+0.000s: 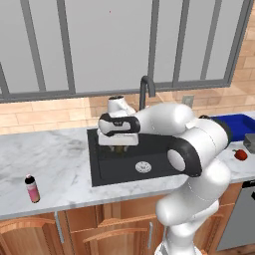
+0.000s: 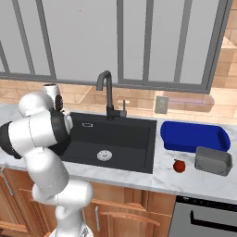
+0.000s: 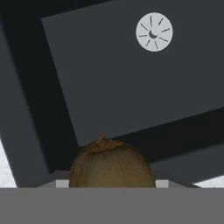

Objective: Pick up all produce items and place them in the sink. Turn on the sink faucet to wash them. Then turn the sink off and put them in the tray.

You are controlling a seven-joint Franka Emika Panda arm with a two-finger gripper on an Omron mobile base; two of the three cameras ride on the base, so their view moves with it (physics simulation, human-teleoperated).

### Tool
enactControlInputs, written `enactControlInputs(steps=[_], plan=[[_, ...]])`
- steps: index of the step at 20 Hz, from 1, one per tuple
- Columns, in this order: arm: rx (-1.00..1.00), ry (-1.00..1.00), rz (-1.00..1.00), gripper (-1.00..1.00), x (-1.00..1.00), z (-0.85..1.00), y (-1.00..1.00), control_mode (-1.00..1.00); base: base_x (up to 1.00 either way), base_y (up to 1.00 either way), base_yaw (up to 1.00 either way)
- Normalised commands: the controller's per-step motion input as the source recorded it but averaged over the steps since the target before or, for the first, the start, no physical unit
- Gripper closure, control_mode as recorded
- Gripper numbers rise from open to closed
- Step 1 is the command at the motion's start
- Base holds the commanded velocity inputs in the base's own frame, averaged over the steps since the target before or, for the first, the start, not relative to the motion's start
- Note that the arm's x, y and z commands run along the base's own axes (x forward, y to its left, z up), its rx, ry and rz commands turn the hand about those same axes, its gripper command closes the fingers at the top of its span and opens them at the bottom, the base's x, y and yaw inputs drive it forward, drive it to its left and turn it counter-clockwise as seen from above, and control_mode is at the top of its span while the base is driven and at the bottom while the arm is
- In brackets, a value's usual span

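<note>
My gripper (image 1: pixel 118 146) hangs over the back left part of the black sink (image 1: pixel 107 169), shut on the brownish-olive ball (image 3: pixel 112 164), one of the produce items. In the hand view the ball is partly hidden by the grey finger, with the sink floor (image 3: pixel 131 78) and its silver drain (image 3: pixel 154 31) below it. The red ball (image 2: pixel 179 165) lies on the counter right of the sink (image 2: pixel 125 134), in front of the blue tray (image 2: pixel 194 136). The black gooseneck faucet (image 2: pixel 107 92) stands behind the basin, and no water shows.
A grey container (image 2: pixel 213 160) sits at the tray's front right corner, close to the red ball. A small pink bottle (image 1: pixel 32 189) stands on the marble counter far left of the sink. A tiled wall runs behind the counter.
</note>
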Motion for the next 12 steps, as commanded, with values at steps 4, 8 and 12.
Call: enactControlInputs(steps=[4,8,12], plan=[[0.0,0.0,0.0,1.0,0.3,-0.05,-0.33,-1.0,0.0,0.0,0.0],[0.0,0.0,0.0,1.0,0.35,-0.12,-0.2,-1.0,0.0,0.0,0.0],[0.0,0.0,0.0,1.0,0.36,-0.21,-0.08,-1.0,0.0,0.0,0.0]])
